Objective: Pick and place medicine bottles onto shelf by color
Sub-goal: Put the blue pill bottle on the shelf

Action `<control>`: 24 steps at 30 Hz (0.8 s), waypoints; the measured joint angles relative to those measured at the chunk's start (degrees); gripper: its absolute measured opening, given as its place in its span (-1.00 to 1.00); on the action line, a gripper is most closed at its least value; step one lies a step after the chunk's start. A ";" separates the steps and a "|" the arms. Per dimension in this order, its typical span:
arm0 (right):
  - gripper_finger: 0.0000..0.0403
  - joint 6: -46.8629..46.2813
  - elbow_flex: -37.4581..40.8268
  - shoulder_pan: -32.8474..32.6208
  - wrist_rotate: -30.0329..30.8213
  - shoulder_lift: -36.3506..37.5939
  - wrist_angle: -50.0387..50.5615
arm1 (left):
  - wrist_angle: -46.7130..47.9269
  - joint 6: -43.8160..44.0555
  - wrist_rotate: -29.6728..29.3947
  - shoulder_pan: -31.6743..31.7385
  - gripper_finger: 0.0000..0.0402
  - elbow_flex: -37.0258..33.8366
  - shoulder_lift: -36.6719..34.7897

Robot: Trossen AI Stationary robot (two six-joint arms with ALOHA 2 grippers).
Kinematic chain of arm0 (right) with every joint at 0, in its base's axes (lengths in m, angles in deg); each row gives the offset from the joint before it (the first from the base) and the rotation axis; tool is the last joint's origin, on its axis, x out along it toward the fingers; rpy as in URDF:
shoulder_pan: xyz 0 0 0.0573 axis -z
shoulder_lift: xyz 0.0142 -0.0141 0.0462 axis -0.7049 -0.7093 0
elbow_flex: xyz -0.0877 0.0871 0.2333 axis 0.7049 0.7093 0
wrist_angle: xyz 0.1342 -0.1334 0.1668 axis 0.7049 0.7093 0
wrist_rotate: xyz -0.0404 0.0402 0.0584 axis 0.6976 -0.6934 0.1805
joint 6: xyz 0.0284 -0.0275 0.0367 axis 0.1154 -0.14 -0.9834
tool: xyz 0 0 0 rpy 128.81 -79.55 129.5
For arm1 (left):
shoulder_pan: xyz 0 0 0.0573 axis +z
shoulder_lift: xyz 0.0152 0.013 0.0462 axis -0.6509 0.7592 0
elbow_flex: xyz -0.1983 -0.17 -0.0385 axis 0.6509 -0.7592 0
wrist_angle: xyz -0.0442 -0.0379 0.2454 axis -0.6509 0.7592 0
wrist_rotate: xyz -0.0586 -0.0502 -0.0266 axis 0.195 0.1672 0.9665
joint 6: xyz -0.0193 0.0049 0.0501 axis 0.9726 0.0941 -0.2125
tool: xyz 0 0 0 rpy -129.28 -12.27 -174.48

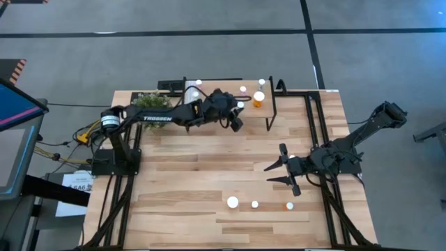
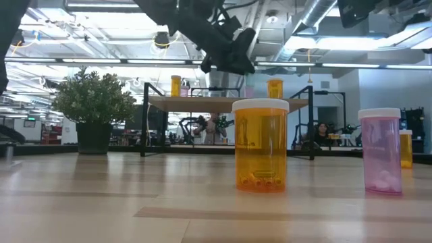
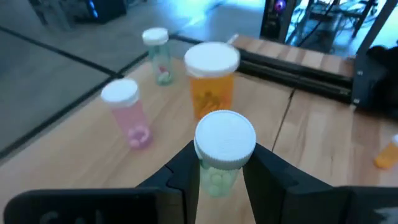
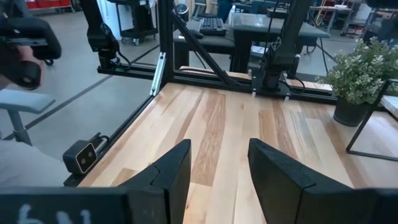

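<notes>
My left gripper [image 1: 237, 117] hangs over the shelf [image 1: 226, 84] at the table's far edge, shut on a pale green medicine bottle [image 3: 219, 177] with a white cap [image 3: 225, 139]. On the shelf's wood top [image 3: 273, 130] stand an orange bottle [image 3: 211, 81], a pink bottle [image 3: 129, 117] and a small clear bottle [image 3: 157, 55]. Three more bottles stand on the tabletop near its front edge: orange [image 2: 260, 145], pink [image 2: 381, 152] and a further orange one [image 2: 406, 148]. My right gripper [image 1: 280, 169] waits open at the table's right, nothing between its fingers [image 4: 168, 171]. My left gripper pinches the green bottle's body just under the cap [image 3: 214, 173] between its two fingers [image 3: 186, 168], one on each side. The fingers reach in from the table's left, slanting a little downward. The bottle stands upright, cap up, lifted clear above the shelf top.
A potted plant [image 1: 151, 102] stands at the far left beside the shelf. The shelf's black legs [image 1: 272, 111] and the table's black frame rails [image 1: 313, 118] lie near the right arm. Bare wood tabletop [image 1: 202, 160] spreads across the middle.
</notes>
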 joint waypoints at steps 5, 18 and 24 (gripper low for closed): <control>-0.09 0.09 0.00 0.03 0.00 0.00 -0.21 | -0.39 0.57 1.29 2.08 -0.55 -0.02 0.01; -0.09 0.23 0.00 0.03 0.14 0.00 -0.38 | 2.13 -1.93 4.61 3.96 -0.56 5.17 0.02; -0.11 -0.22 0.00 0.03 0.33 0.00 -1.24 | 4.75 -2.58 4.67 3.91 -0.56 6.09 0.01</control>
